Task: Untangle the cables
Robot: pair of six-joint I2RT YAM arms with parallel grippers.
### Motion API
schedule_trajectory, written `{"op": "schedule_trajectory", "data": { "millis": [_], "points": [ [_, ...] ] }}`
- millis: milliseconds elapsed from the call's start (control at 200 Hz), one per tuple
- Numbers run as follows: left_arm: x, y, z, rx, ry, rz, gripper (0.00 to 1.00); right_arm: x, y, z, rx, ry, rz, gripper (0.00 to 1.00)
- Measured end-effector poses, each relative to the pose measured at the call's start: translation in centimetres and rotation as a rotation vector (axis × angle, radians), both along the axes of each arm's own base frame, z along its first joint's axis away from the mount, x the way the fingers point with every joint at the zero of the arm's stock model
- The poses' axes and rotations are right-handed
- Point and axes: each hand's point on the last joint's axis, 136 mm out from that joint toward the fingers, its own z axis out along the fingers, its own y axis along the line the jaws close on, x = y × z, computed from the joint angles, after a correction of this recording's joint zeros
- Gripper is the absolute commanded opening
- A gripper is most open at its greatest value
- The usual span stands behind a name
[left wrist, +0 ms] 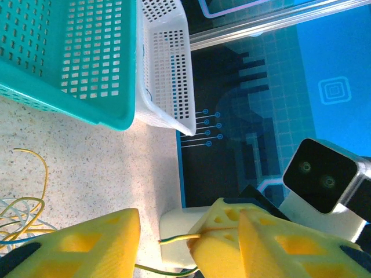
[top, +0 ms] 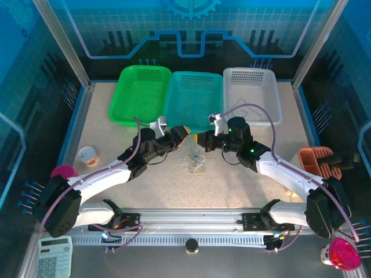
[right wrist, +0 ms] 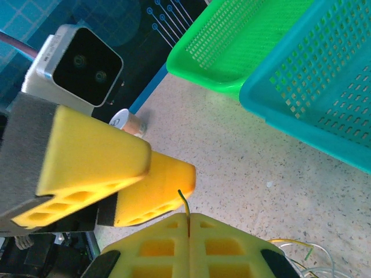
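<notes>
arms (top: 104,174) white, black joints | lilac cables (top: 255,108) looped along them | fingers (right wrist: 93,156) yellow, blocky, hollow-celled

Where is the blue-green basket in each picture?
Top external: teal basket, middle of the far row.
Left wrist: upper left corner.
Right wrist: right side, upper half.
Shared landmark: the loose cables lying near it.

cables (top: 196,159): strands too thin to separate | calculator (top: 55,258): cut by edge
</notes>
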Motion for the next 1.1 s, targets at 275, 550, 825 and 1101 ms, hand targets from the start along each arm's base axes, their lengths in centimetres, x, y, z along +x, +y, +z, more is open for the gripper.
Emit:
{"op": "schedule_trajectory", "data": {
  "millis": [275, 550, 825, 1101],
  "points": [
    [0.1, -0.8, -1.0, -0.006, 0.03, -0.011, 0.37, 0.0, 0.0, 0.0, 0.007, -0.004, -0.002, 0.0],
    [0.2, -0.9, -0.3, -0.028, 0.006, -0.011, 0.27, 0.0, 0.0, -0.3, 0.005, 0.0, -0.002, 0.0],
    [0.2, -1.3, -0.5, -0.035, 0.013, -0.015, 0.17, -0.1, -0.1, -0.6, 0.003, 0.008, -0.003, 0.0],
    [0.2, -1.3, -0.5, -0.042, 0.018, -0.011, 0.0, -0.1, -0.1, -0.7, 0.002, 0.009, -0.004, 0.0]
  ]
}}
